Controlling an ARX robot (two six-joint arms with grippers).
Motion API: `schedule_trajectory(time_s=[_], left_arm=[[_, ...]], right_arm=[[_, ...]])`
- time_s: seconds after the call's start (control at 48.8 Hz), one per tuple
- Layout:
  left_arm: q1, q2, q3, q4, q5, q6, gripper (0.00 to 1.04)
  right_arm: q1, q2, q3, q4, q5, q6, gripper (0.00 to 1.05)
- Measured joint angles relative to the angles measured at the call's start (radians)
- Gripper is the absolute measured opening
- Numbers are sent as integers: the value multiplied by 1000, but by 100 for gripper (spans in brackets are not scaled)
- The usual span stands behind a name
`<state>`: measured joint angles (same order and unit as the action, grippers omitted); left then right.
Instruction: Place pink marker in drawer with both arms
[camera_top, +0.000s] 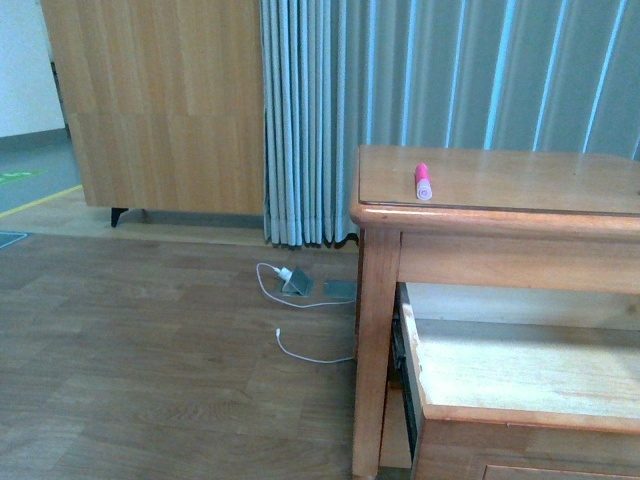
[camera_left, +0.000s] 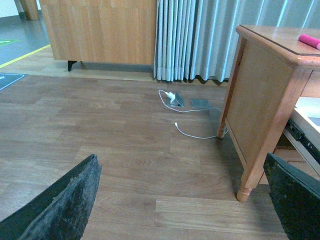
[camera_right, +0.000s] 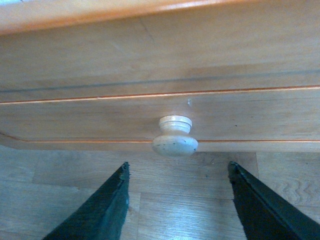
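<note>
The pink marker (camera_top: 423, 181) lies on top of the wooden cabinet (camera_top: 380, 300) near its left front edge. It also shows in the left wrist view (camera_left: 310, 41). The upper drawer (camera_top: 520, 370) is pulled out, with its pale inside showing. Neither arm shows in the front view. My left gripper (camera_left: 180, 200) is open and empty, low over the floor to the left of the cabinet (camera_left: 260, 90). My right gripper (camera_right: 178, 167) is open and empty, its fingers (camera_right: 100, 210) either side of and just short of a round pale knob (camera_right: 174, 135) on a drawer front. I cannot tell which drawer it belongs to.
A white cable with a charger (camera_top: 290, 280) lies on the wood floor left of the cabinet, also seen in the left wrist view (camera_left: 172, 97). A grey curtain (camera_top: 440, 90) hangs behind. A large wooden wardrobe (camera_top: 160, 100) stands at the back left.
</note>
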<state>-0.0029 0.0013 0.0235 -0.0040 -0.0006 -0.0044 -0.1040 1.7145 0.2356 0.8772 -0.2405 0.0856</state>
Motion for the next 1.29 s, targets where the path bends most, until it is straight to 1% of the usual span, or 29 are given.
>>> schedule_trajectory(time_s=[0.061, 0.082, 0.225, 0.246, 0.328, 0.389, 0.594, 0.697, 0.84, 0.922, 1.025, 1.291], left_arm=[[0, 0, 0, 0, 0, 0, 99], [0, 0, 0, 0, 0, 0, 99], [0, 0, 0, 0, 0, 0, 99], [0, 0, 0, 0, 0, 0, 99], [0, 0, 0, 0, 0, 0, 99], [0, 0, 0, 0, 0, 0, 99], [0, 0, 0, 0, 0, 0, 99], [0, 0, 0, 0, 0, 0, 99], [0, 0, 0, 0, 0, 0, 99], [0, 0, 0, 0, 0, 0, 99], [0, 0, 0, 0, 0, 0, 99], [0, 0, 0, 0, 0, 0, 99]], right_arm=[[-10, -97, -8, -79, -26, 0, 72], [-11, -116, -9, -95, -29, 0, 74], [-36, -391, -12, -312, -87, 16, 97], [-40, -435, -12, -346, -93, 23, 98], [-53, -587, -11, -459, -112, 42, 96], [-64, -723, -7, -553, -130, 61, 96], [-98, -1002, 20, -766, -194, 80, 96], [-143, -1102, 38, -854, -252, 84, 96], [-241, -1204, 47, -951, -348, 84, 96], [-291, -1233, 47, -978, -393, 83, 96], [-337, -1244, 40, -970, -416, 89, 96], [-344, -1246, 36, -966, -415, 99, 96]])
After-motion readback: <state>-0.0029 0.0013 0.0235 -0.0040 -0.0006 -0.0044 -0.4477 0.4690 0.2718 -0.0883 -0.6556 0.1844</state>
